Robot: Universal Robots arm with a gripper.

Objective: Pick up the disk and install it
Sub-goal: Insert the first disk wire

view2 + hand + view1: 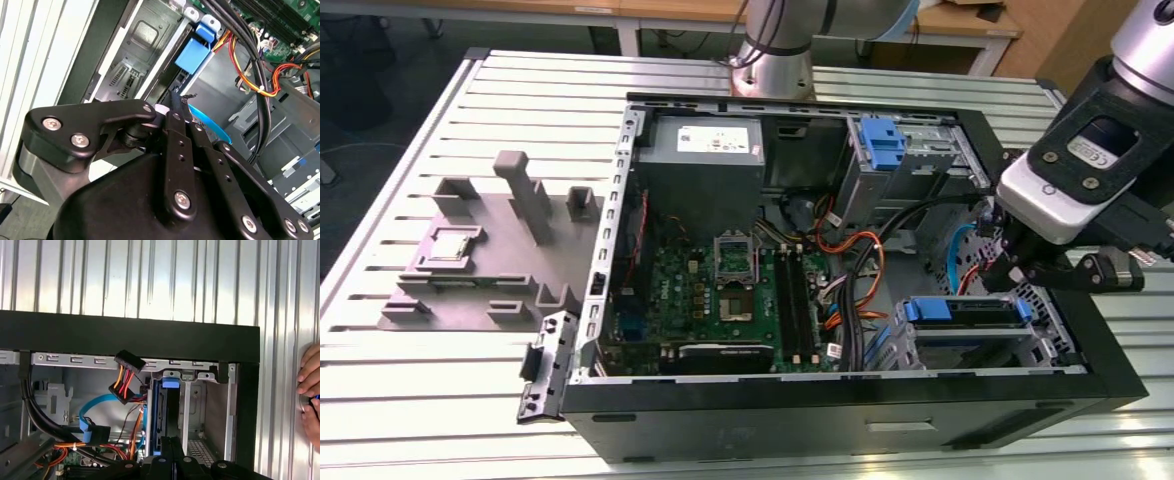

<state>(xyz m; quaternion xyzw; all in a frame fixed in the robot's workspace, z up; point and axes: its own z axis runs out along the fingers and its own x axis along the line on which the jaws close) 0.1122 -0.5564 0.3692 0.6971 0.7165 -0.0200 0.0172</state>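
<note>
Disk [963, 311] stands on its narrow edge inside the drive bay [220, 405], at a corner of the open computer case [854, 400], with its blue bracket upward. In the exterior view we see its long axis run left to right, toward the black side wall of the case. The end effector [170, 444] hangs just above it with the fingers pressed together and nothing between them. We cannot tell if the tips touch the disk. The bay walls stand close to both flat sides. Orange and blue cables [85, 422] lie near. A person's hand [311, 390] rests on the bench [400, 400] outside the case.
</note>
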